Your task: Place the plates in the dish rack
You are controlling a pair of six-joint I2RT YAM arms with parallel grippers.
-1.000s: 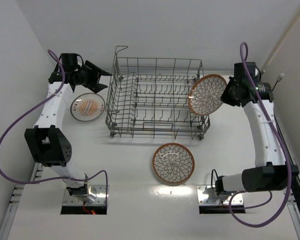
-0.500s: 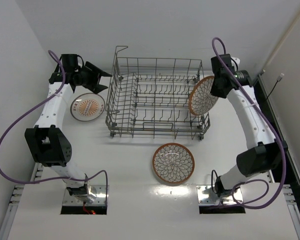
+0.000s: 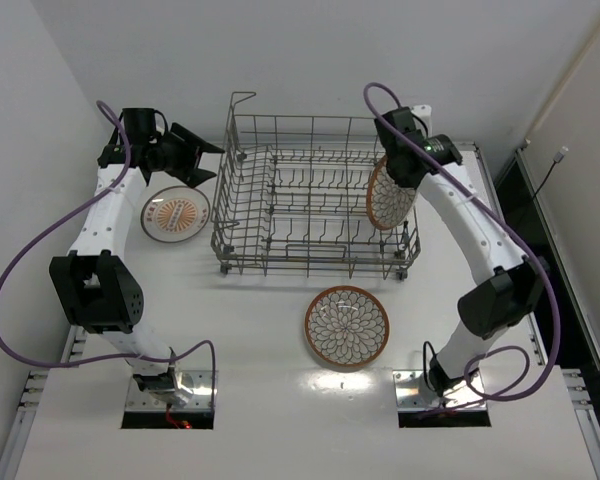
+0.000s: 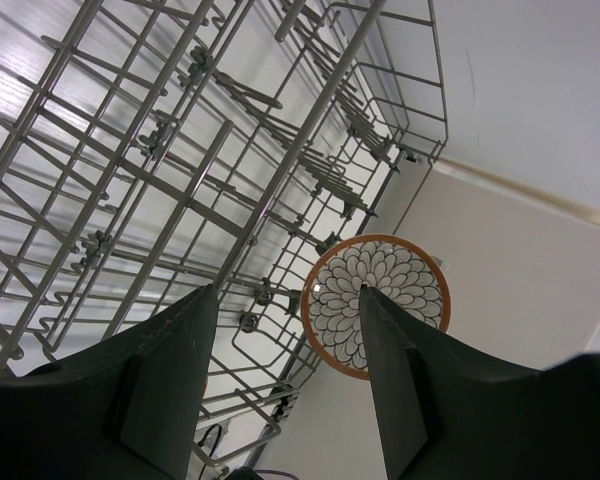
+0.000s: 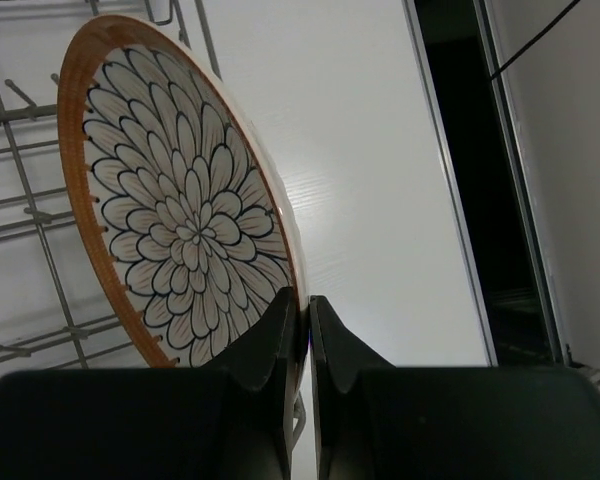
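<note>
at the rack's 3 o'clock end, the right gripper (image 3: 402, 172) is clamped on the rim of a petal plate (image 3: 388, 196). the plate stands on edge over the dish rack (image 3: 310, 262), its long line running roughly 12-to-6, so the drop is straight down between tines. whether it touches them i cannot tell. only the right wrist view shows the fingers (image 5: 275, 340) pinching the rim. the left gripper (image 3: 185, 158), jaws wide, hovers at 9 o'clock above the orange-centred plate (image 3: 175, 214). a second petal plate (image 3: 347, 327) lies flat at 6 o'clock.
</note>
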